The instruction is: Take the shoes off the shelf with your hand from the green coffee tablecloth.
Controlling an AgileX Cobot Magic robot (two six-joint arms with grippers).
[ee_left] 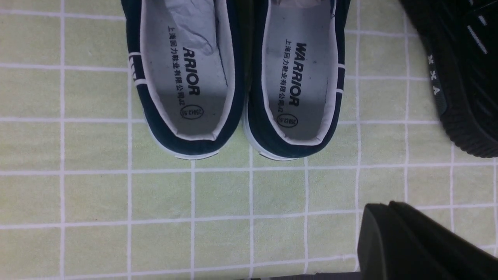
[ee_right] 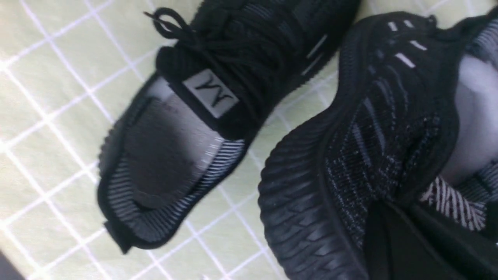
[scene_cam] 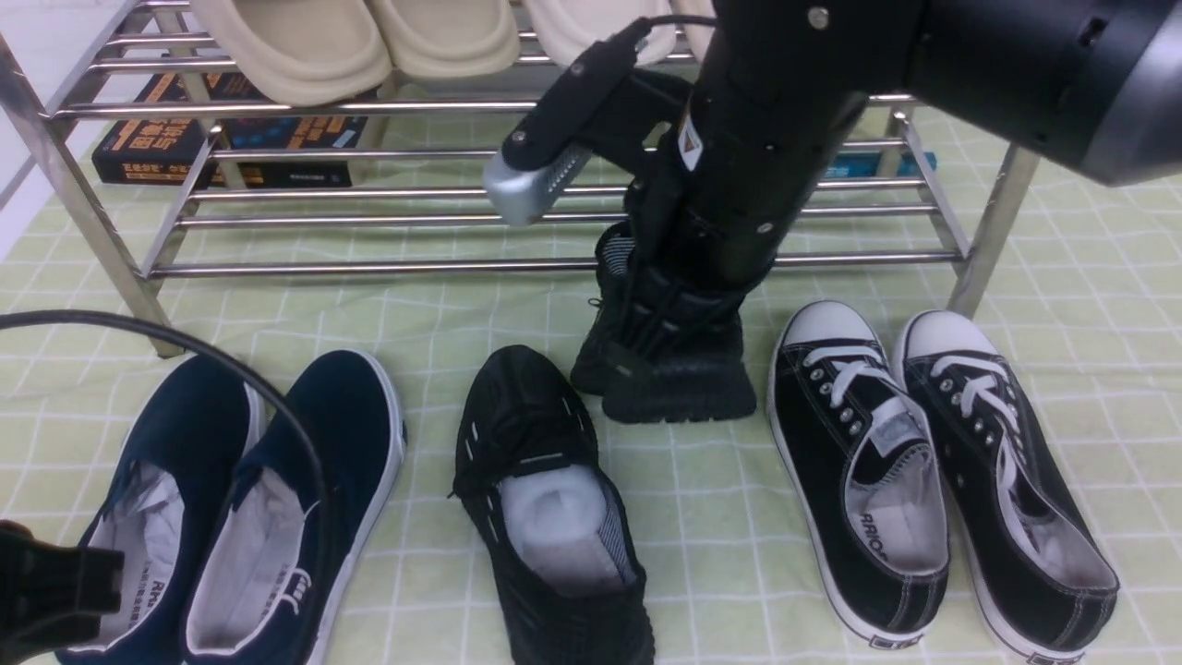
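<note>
While the green cloth [scene_cam: 462,305] spreads under the metal rack [scene_cam: 369,266], the right arm's gripper [scene_cam: 669,319] pinches one black shoe [scene_cam: 679,388] by its top edge, tipped up in front of the rack. Its twin [scene_cam: 545,499] lies flat just beside it. The left gripper [scene_cam: 55,591] is closed tight.

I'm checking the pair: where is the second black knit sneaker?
Front view, centre: the second black knit sneaker is just before the shelf, between its mate and the white-toed sneakers.

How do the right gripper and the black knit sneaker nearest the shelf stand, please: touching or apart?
Touching. Right wrist view: the right gripper clamps the sneaker at its collar.
</note>
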